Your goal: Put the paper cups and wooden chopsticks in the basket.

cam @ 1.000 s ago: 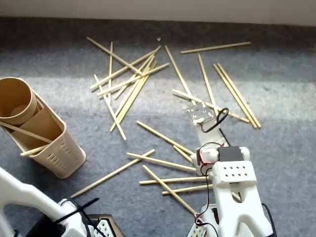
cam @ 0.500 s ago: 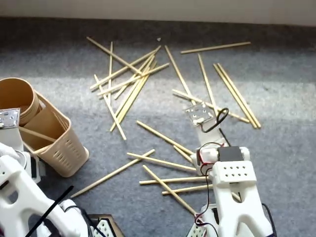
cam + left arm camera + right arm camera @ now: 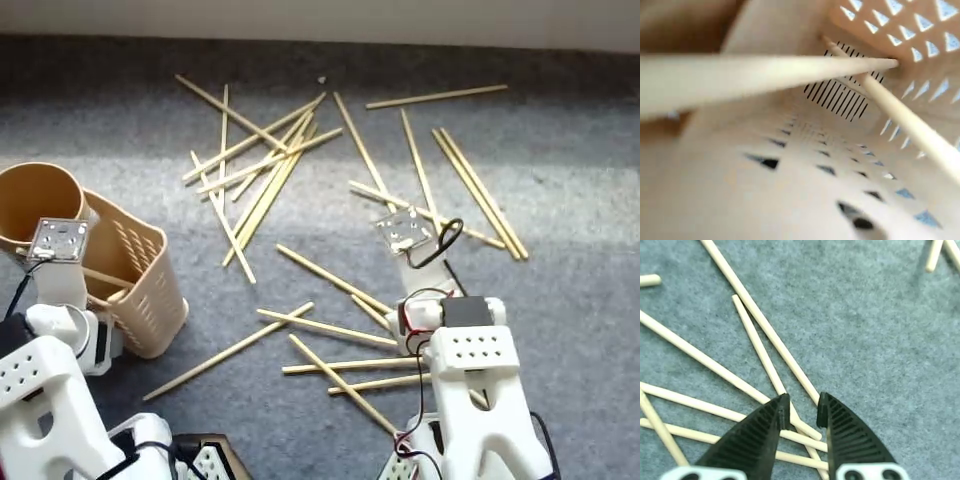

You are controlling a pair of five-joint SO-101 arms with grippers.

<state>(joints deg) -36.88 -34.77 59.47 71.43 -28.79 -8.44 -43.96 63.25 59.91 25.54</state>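
Chopsticks (image 3: pixel 325 328) mostly litter the carpet (image 3: pixel 580 300); paper cups (image 3: pixel 35 205) sit in the basket (image 3: pixel 150 300); my right pincer (image 3: pixel 803 400), barely parted, holds nothing.

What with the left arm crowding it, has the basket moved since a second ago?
Yes: the basket shifted slightly right, toward the loose chopstick beside it.

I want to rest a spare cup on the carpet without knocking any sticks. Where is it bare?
Bare grey carpet lies beyond the beige slotted plastic basket, left of the wooden chopstick pile, and along the right edge past the paired chopsticks. Crowded: that pile, and the crossed sticks by the right gripper.
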